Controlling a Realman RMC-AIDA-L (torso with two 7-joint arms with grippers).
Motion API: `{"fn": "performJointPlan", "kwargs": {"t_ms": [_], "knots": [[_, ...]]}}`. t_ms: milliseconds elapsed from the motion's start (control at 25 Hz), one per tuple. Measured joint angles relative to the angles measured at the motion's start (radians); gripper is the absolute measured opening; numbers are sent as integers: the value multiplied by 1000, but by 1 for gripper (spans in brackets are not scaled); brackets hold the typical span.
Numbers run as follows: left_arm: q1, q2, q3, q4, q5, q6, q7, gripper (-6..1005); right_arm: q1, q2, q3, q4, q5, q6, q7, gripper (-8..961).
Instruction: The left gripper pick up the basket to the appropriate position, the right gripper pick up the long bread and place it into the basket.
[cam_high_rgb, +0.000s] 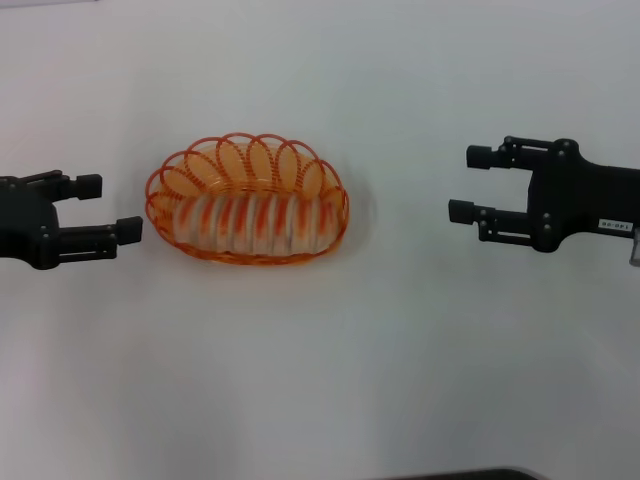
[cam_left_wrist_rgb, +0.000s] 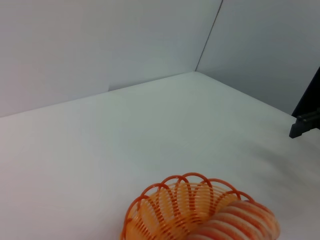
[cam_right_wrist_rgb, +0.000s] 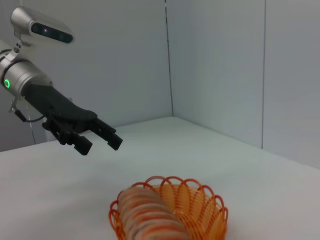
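The orange wire basket (cam_high_rgb: 247, 198) stands on the white table, left of centre in the head view. The long bread (cam_high_rgb: 255, 222), pale with orange-red stripes, lies inside it along its near side. My left gripper (cam_high_rgb: 108, 208) is open and empty, just left of the basket and apart from it. My right gripper (cam_high_rgb: 468, 184), with a small white label, is open and empty well to the right of the basket. The basket (cam_left_wrist_rgb: 186, 210) and bread (cam_left_wrist_rgb: 239, 222) also show in the left wrist view. The right wrist view shows basket (cam_right_wrist_rgb: 187, 206), bread (cam_right_wrist_rgb: 150, 215) and the left gripper (cam_right_wrist_rgb: 100, 140).
The white table (cam_high_rgb: 400, 360) is bounded by grey walls at the back (cam_left_wrist_rgb: 125, 40). A dark edge (cam_high_rgb: 470, 474) shows at the table's front.
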Motion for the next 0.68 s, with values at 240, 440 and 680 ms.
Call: {"fn": "performJointPlan", "kwargs": {"t_ms": [240, 440, 680], "knots": [[-6, 0, -2, -8, -2, -1, 0, 877, 7, 3, 4, 2, -23, 8, 9, 716], [-10, 2, -4, -8, -2, 0, -1, 877, 11, 4, 4, 2, -24, 14, 15, 716], [-11, 1, -6, -8, -4, 1, -2, 876, 23, 5, 4, 2, -24, 26, 30, 716]]}}
